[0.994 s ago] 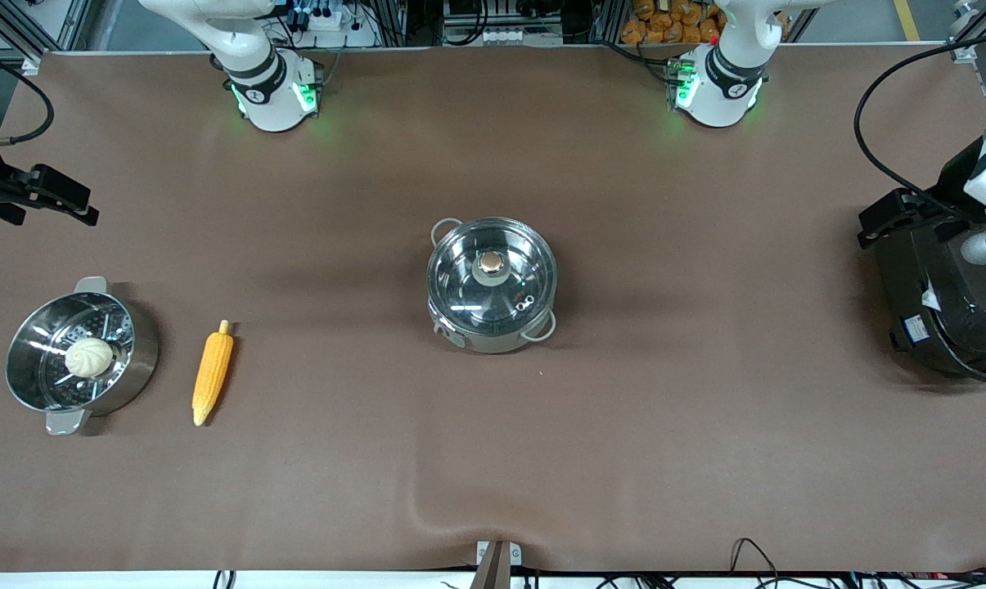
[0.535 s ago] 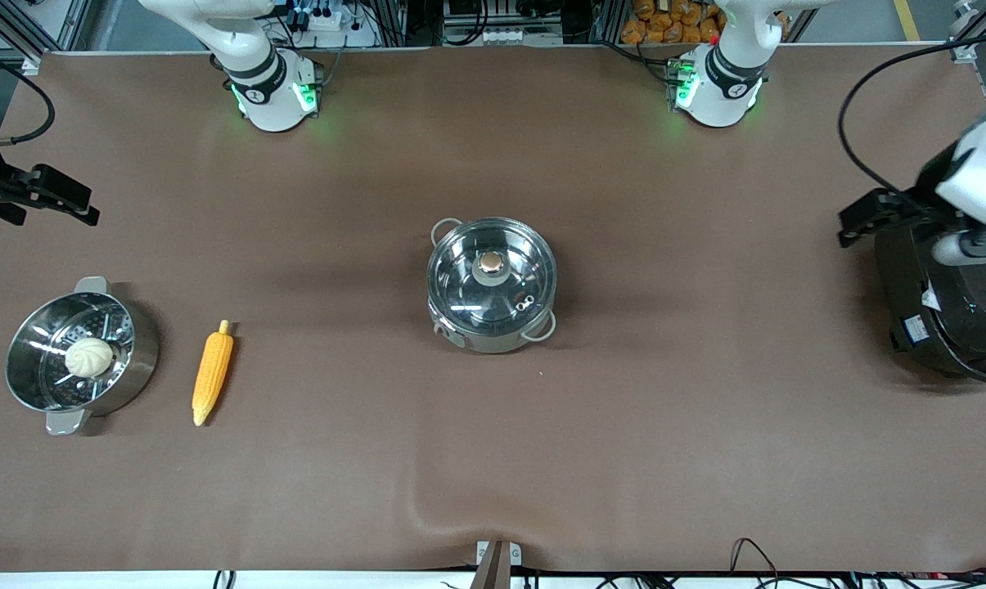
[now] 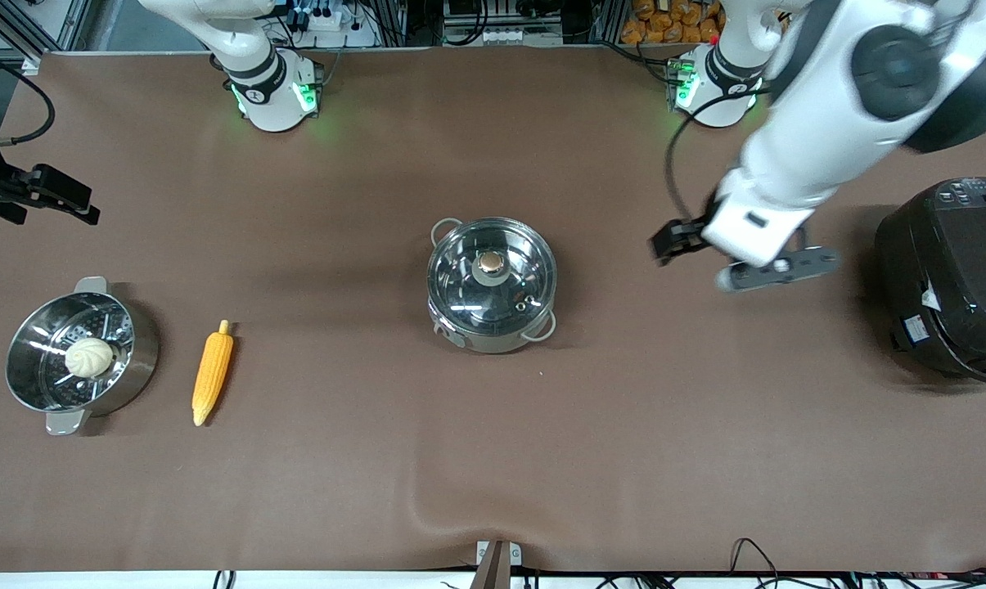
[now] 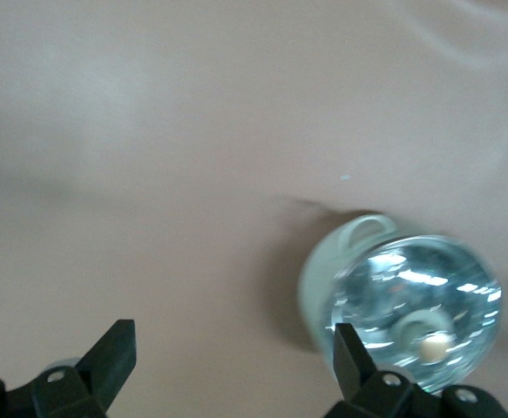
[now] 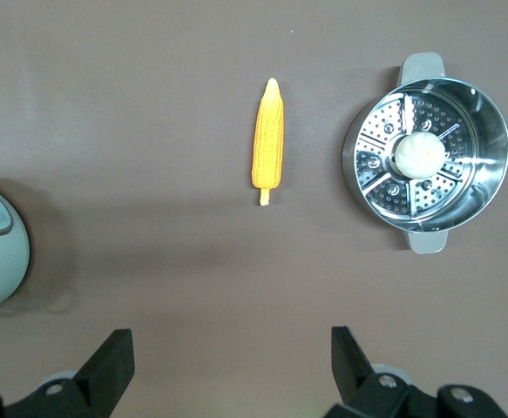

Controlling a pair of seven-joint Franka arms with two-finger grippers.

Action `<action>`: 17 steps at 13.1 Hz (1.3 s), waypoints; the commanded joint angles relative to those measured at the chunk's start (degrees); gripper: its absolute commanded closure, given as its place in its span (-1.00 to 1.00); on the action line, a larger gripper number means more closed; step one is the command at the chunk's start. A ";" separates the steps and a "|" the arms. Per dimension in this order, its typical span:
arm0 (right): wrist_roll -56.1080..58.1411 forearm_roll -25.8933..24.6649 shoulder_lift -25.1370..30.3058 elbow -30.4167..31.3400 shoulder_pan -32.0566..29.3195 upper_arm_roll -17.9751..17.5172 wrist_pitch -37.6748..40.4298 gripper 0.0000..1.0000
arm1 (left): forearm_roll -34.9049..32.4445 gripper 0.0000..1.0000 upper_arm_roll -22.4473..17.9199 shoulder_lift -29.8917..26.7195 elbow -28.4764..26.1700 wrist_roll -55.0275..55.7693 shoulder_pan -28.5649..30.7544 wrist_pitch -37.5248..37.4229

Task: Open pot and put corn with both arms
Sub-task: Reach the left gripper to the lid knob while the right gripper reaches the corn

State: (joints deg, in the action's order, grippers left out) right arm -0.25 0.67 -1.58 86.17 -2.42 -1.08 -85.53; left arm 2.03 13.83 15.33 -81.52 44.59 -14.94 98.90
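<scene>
The steel pot (image 3: 493, 339) stands mid-table with its glass lid (image 3: 460, 282) on and a tan knob (image 3: 490, 263) on top. The yellow-orange corn (image 3: 213, 372) lies toward the right arm's end of the table. My left gripper (image 3: 669, 240) is open and empty, over bare table between the pot and the rice cooker. In the left wrist view the pot (image 4: 323, 283) lies off to one side of that gripper (image 4: 232, 348). My right gripper (image 3: 51, 200) is open and empty at the right arm's end of the table. In the right wrist view its gripper (image 5: 232, 357) is well apart from the corn (image 5: 268, 144).
A steel steamer basket (image 3: 142, 348) holding a white bun (image 3: 89, 357) stands beside the corn; it also shows in the right wrist view (image 5: 489, 113). A big black rice cooker (image 3: 947, 278) stands at the left arm's end of the table. A fold (image 3: 427, 499) rises in the brown cloth near the front edge.
My left arm has swung from over the rice cooker toward the pot, uncovering the cooker. The right arm, pot and corn have not moved.
</scene>
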 commanded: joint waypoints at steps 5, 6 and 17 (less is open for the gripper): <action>0.60 0.65 -7.73 -0.21 1.02 0.28 -4.90 -1.00 | 0.34 -1.00 -1.27 16.21 9.27 28.77 -14.76 7.35; 0.60 0.56 -9.48 -0.21 1.02 0.28 -6.65 -1.00 | 0.26 -1.00 -1.27 16.83 9.18 31.32 -15.81 8.40; 1.04 -1.28 -35.76 -0.13 -3.20 0.64 -32.57 -1.00 | -10.37 -1.00 -3.64 19.57 2.08 45.15 -24.61 10.43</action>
State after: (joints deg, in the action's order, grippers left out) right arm 0.18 0.34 -34.11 87.62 -4.40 0.20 -115.83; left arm -6.04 10.87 35.99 -76.86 88.41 -38.96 109.84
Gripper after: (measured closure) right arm 0.000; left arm 0.000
